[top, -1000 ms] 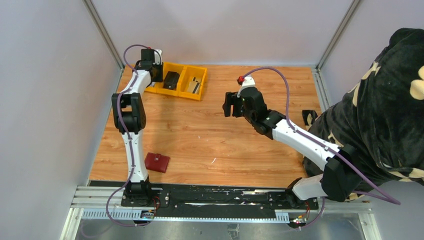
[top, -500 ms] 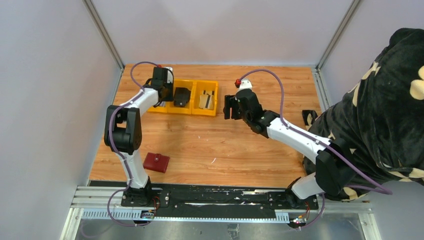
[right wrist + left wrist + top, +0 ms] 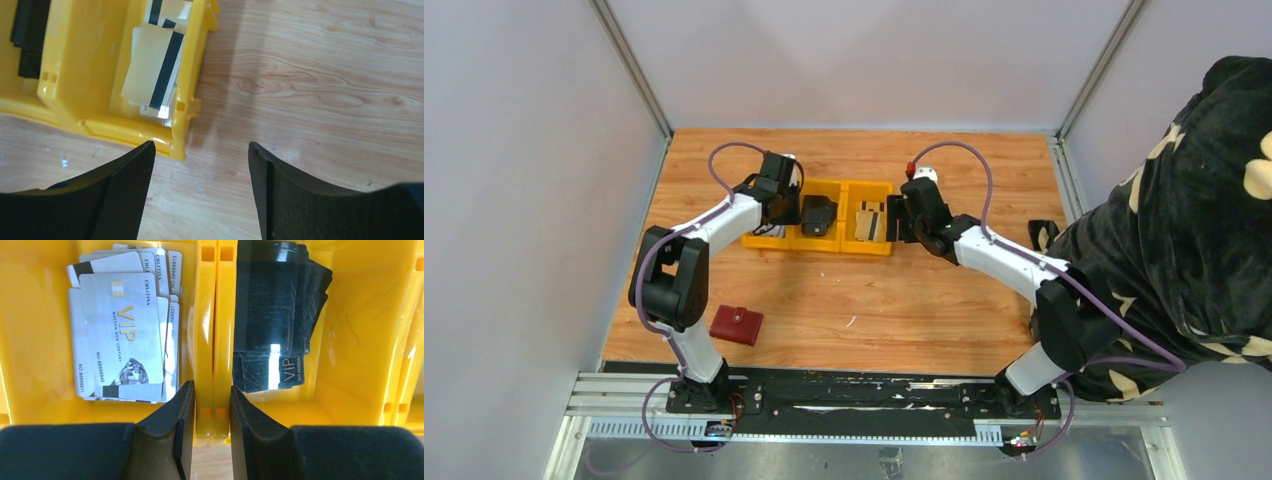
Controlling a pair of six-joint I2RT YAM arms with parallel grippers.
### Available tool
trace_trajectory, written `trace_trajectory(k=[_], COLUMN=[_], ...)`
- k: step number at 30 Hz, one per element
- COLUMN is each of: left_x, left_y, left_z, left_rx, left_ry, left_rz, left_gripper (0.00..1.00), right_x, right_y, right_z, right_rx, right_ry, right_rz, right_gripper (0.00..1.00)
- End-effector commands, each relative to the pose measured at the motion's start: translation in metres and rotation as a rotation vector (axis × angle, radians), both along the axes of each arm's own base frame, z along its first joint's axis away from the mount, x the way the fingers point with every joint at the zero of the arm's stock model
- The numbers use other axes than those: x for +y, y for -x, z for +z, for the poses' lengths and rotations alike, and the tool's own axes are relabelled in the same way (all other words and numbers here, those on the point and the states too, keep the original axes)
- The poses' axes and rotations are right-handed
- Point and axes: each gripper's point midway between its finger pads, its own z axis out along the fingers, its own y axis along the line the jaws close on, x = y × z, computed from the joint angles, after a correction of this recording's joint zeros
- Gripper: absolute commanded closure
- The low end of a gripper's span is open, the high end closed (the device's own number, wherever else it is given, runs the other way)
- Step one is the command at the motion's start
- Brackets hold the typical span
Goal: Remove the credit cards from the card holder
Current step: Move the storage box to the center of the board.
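Note, your L end effector (image 3: 212,426) pinches yellow bin divider (image 3: 212,330), R end effector (image 3: 200,167) gapes empty; card holder (image 3: 737,325) lies near-left on bench (image 3: 904,300), long axis crosswise, nearest L arm (image 3: 686,270).

Left end effector (image 3: 211,388) dragged the yellow bin (image 3: 819,245) rightward; right end effector (image 3: 201,147) came up beside it.

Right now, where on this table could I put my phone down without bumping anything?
The broad wood between the yellow bin and the near edge, right of the card holder, is bare. Crowded at the bin: left end effector clamps its divider, right end effector open at its right end.
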Motion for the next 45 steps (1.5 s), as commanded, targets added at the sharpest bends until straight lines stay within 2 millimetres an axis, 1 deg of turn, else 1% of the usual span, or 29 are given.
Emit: trace_trajectory(k=[1, 4, 7, 9, 10, 11, 12, 14, 17, 18, 20, 22, 25, 26, 27, 29, 30, 32, 33, 35, 37, 40, 42, 43, 45], left_x=[-0.04, -0.051, -0.054, -0.055, -0.058, -0.06, -0.064, -0.068, -0.073, -0.075, -0.067, -0.052, -0.012, 0.004, 0.019, 0.041, 0.053, 0.068, 0.079, 0.095, 0.105, 0.116, 0.121, 0.124, 0.126], left_y=[0.042, 0.054, 0.066, 0.071, 0.074, 0.076, 0.08, 0.084, 0.09, 0.093, 0.094, 0.1, 0.11, 0.117, 0.12, 0.133, 0.14, 0.162, 0.172, 0.19, 0.209, 0.222, 0.229, 0.231, 0.237], left_z=[-0.009, -0.011, -0.017, -0.02, -0.019, -0.018, -0.016, -0.009, 0.012, 0.021, 0.044, 0.065, 0.087, 0.09, 0.096, 0.1, 0.102, 0.094, 0.09, 0.074, 0.06, 0.044, 0.033, 0.028, 0.019], left_rx=[0.139, 0.17, 0.221, 0.244, 0.253, 0.259, 0.269, 0.274, 0.265, 0.271, 0.271, 0.27, 0.237, 0.235, 0.2, 0.192, 0.169, 0.202, 0.207, 0.259, 0.313, 0.359, 0.396, 0.408, 0.437], left_ry=[0.129, 0.16, 0.176, 0.183, 0.195, 0.205, 0.223, 0.258, 0.338, 0.373, 0.396, 0.368, 0.246, 0.196, 0.126, 0.034, -0.056, -0.142, -0.217, -0.295, -0.335, -0.394, -0.415, -0.426, -0.428], left_rz=[-0.031, -0.067, -0.083, -0.097, -0.109, -0.123, -0.146, -0.175, -0.24, -0.283, -0.351, -0.438, -0.539, -0.563, -0.611, -0.679, -0.756, -0.865, -0.933, -1.02, -1.103, -1.22, -1.29, -1.337, -1.399], left_gripper=[0.83, 0.78, 0.75, 0.71, 0.66, 0.56, 0.44, 0.26, 0.06, 0.02, 0.0, 0.0, 0.0, 0.0, 0.0, 0.0, 0.0, 0.0, 0.0, 0.01, 0.01, 0.01, 0.02, 0.02, 0.02], right_x=[-0.017, -0.02, -0.024, -0.028, -0.03, -0.033, -0.034, -0.035, -0.032, -0.032, -0.033, -0.038, -0.052, -0.059, -0.067, -0.078, -0.082, -0.088, -0.091, -0.093, -0.099, -0.109, -0.11, -0.11, -0.11], right_y=[-0.003, -0.01, -0.019, -0.022, -0.024, -0.025, -0.026, -0.029, -0.032, -0.032, -0.033, -0.034, -0.035, -0.034, -0.034, -0.033, -0.031, -0.03, -0.028, -0.026, -0.02, -0.013, -0.01, -0.008, -0.005], right_z=[-0.013, -0.014, -0.014, -0.018, -0.019, -0.02, -0.022, -0.025, -0.027, -0.028, -0.031, -0.032, -0.03, -0.028, -0.025, -0.022, -0.019, -0.016, -0.012, -0.009, -0.008, -0.006, -0.002, 0.004, 0.014], right_rx=[0.056, 0.052, 0.051, 0.061, 0.064, 0.064, 0.067, 0.077, 0.087, 0.09, 0.098, 0.102, 0.096, 0.093, 0.086, 0.079, 0.073, 0.061, 0.05, 0.039, 0.045, 0.045, 0.038, 0.03, 0.019], right_ry=[0.048, 0.071, 0.086, 0.094, 0.097, 0.101, 0.101, 0.094, 0.081, 0.081, 0.082, 0.087, 0.114, 0.128, 0.137, 0.14, 0.136, 0.138, 0.142, 0.146, 0.16, 0.158, 0.145, 0.142, 0.132], right_rz=[-0.03, -0.026, -0.034, -0.041, -0.05, -0.056, -0.06, -0.06, -0.045, -0.042, -0.04, -0.048, -0.084, -0.102, -0.124, -0.147, -0.154, -0.159, -0.154, -0.143, -0.151, -0.181, -0.175, -0.171, -0.162], right_gripper=[0.29, 0.3, 0.32, 0.34, 0.37, 0.39, 0.41, 0.44, 0.47, 0.49, 0.55, 0.64, 0.77, 0.81, 0.82, 0.83, 0.83, 0.83, 0.83, 0.83, 0.82, 0.78, 0.72, 0.7, 0.61])
